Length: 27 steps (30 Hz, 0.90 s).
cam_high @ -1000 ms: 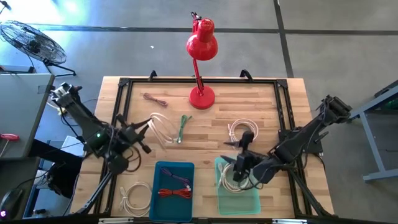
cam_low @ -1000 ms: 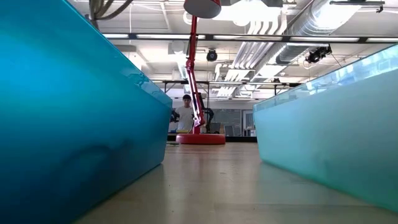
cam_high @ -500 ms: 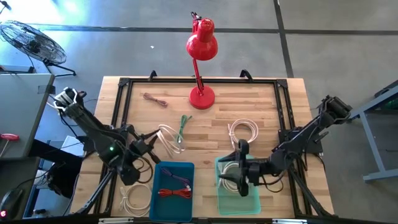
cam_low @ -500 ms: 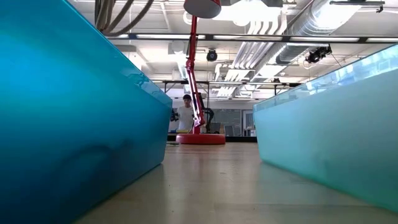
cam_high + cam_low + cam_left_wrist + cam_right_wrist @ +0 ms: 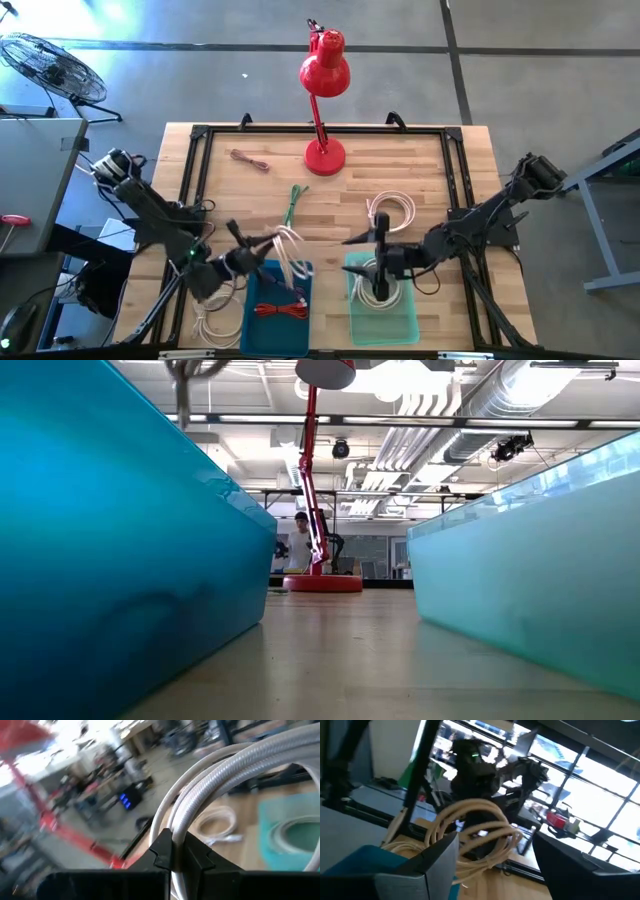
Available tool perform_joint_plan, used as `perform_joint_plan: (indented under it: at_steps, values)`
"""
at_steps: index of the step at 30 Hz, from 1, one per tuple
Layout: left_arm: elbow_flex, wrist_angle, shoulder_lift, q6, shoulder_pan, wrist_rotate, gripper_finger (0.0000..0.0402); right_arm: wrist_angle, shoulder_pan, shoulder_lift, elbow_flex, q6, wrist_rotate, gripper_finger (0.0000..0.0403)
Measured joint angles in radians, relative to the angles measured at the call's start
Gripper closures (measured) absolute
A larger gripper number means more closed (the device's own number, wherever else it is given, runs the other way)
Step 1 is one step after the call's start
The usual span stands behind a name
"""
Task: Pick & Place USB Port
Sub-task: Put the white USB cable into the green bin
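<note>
A coiled white cable (image 5: 291,253) is pinched by the left gripper (image 5: 262,254) above the blue rectangular plastic bin (image 5: 252,318), lower centre. The right gripper (image 5: 378,262) is spread over the pale green bin (image 5: 408,325).

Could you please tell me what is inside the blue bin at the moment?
A red cable lies on the floor of the blue bin. The left gripper, shut on a white cable, hangs over the bin's far edge and covers that part.
</note>
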<state>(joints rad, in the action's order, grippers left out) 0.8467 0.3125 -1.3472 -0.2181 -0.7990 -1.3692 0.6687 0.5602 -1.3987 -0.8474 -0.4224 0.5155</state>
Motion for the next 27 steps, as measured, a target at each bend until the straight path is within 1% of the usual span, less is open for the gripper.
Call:
perform_joint_plan:
  at_steps: [2,4,7,9,13,15,17,21,24,27]
  values:
    - [0.0,0.187,-0.021,-0.192,0.001,0.065,0.0393,-0.003,0.0,0.0,0.0,0.018,-0.039,0.0155]
    - [0.0,0.319,-0.037,-0.328,0.001,0.119,0.0393,-0.003,0.0,0.0,0.0,0.047,-0.071,0.0155]
    - [0.0,0.409,-0.046,-0.423,0.016,0.202,0.0393,-0.019,0.0,0.0,0.0,0.093,-0.118,0.0155]
    - [0.0,0.412,-0.046,-0.429,0.036,0.285,0.0393,-0.028,-0.002,0.0,0.0,0.129,-0.152,0.0155]
    - [0.0,0.426,-0.05,-0.415,0.101,0.497,0.0393,-0.05,-0.012,0.0,0.0,0.205,-0.221,0.0155]
    - [0.002,0.445,-0.066,-0.406,0.14,0.58,0.0393,-0.06,-0.013,0.0,0.0,0.217,-0.245,0.0155]
    - [0.002,0.456,-0.084,-0.406,0.165,0.605,0.0393,-0.073,-0.013,0.0,0.0,0.218,-0.256,0.0155]
    - [0.002,0.491,-0.106,-0.406,0.212,0.608,0.0393,-0.089,-0.012,0.0,0.0,0.246,-0.268,0.0155]
    - [0.002,0.513,-0.119,-0.406,0.246,0.637,0.0393,-0.097,-0.013,-0.003,0.0,0.268,-0.293,0.0155]
    - [0.002,0.544,-0.126,-0.406,0.273,0.659,0.0393,-0.097,-0.012,-0.014,0.0,0.276,-0.295,0.0155]
